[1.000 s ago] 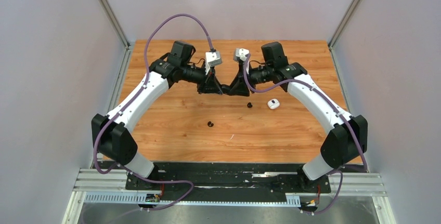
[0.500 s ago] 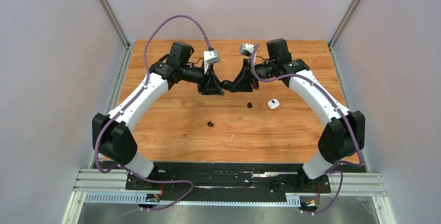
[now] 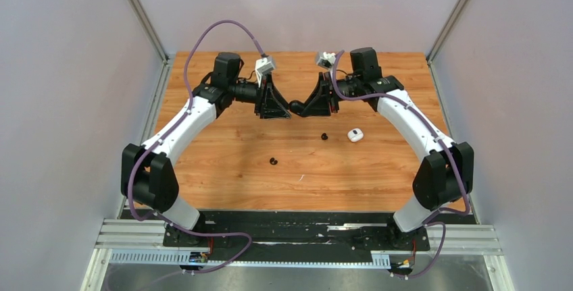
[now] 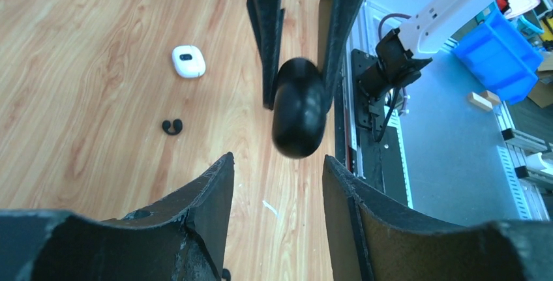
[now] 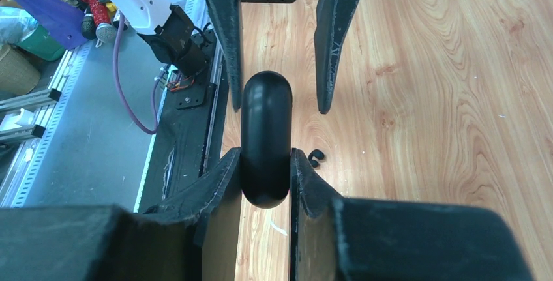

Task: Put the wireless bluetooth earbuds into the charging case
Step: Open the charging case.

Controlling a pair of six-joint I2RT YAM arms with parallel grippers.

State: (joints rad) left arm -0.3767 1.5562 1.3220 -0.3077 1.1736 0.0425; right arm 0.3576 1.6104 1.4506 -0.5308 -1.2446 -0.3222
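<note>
My right gripper (image 5: 264, 154) is shut on a black oval charging case (image 5: 266, 137) and holds it above the table at the back centre (image 3: 295, 107). My left gripper (image 4: 277, 160) is open and faces it; the case's free end (image 4: 298, 115) is level with the left fingertips, untouched. One black earbud (image 3: 324, 136) lies beside a small white closed case (image 3: 355, 134). It also shows in the left wrist view (image 4: 172, 126). A second black earbud (image 3: 273, 161) lies nearer the front and shows in the right wrist view (image 5: 316, 158). No white earbuds show.
The wooden table (image 3: 223, 163) is boxed in by grey walls on the left, back and right. A thin white sliver (image 3: 301, 177) lies on the wood toward the front. The black base rail (image 3: 297, 223) runs along the near edge.
Both grippers have moved a little toward the back and have turned at the wrist. The right gripper still holds the black case. The things on the table have not moved.
</note>
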